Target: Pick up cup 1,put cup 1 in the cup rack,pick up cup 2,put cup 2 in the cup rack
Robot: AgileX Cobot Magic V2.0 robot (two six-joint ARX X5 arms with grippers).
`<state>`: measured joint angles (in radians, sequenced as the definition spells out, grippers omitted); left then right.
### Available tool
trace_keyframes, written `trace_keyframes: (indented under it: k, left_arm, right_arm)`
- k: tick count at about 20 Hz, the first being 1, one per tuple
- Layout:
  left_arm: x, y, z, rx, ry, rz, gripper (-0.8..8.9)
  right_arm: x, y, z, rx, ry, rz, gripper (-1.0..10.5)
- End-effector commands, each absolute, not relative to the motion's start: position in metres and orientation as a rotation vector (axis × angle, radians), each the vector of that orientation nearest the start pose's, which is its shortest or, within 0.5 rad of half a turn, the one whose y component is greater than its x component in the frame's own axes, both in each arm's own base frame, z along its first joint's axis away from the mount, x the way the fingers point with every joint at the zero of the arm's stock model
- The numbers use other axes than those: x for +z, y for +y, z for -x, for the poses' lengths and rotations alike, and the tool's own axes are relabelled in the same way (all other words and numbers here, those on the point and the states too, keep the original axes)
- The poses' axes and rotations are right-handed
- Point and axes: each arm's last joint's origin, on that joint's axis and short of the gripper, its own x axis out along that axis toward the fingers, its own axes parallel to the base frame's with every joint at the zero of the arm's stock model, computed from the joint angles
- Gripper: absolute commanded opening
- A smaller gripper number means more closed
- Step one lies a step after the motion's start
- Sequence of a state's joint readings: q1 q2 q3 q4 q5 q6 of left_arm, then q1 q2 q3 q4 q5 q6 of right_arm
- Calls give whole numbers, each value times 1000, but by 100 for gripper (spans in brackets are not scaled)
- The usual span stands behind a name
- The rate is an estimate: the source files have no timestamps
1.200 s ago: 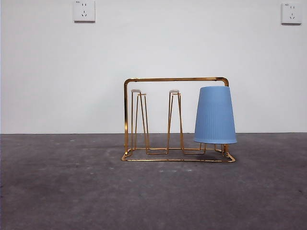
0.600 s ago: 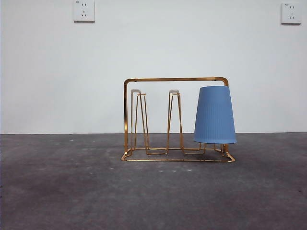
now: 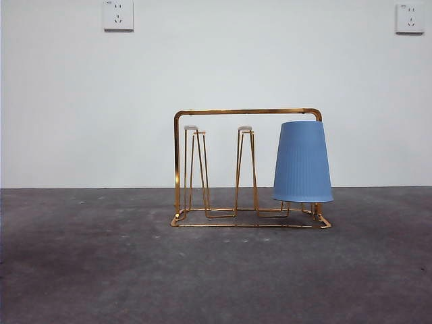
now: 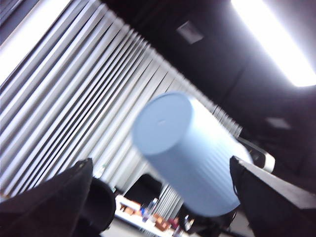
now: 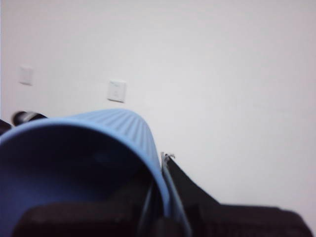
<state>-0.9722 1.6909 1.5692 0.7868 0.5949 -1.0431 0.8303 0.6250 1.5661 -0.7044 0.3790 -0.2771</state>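
Saw nothing shifted since a second ago: ribbed blue plastic cup (image 3: pixel 302 162) inverted on gold wire cup rack (image 3: pixel 246 112), second blue cup (image 5: pixel 89 148) pinched in right end effector (image 5: pixel 163 207), left end effector (image 4: pixel 159 163) spread, leaving roughly half undone.

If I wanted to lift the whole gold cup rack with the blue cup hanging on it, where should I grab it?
Probably the top handle bar of the cup rack, from straight above: it is level, thin and bare. Grip a little toward the blue cup on the end peg, since that side is likely heavier. The left tool is open.
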Motion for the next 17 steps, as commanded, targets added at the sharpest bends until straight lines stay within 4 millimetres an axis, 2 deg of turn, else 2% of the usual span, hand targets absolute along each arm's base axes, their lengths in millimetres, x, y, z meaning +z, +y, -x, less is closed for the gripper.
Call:
trace_keyframes:
  k: [1,9,12,17]
  left_arm:
    - [448,-323,-197,-1744,150,957,469]
    - [448,-323,-197,-1731,131,962,468]
    - [450,-321,-198,-1736,114,968,468]
    - [451,-318,-201,-1734,90,970,468]
  right_arm:
    - [510,1,-16,413,-238,173,-13]
    - [495,41,-52,442,-180,239,-13]
    - [492,49,-59,446,-155,255,-13]
    - [490,51,-61,447,-138,268,-13]
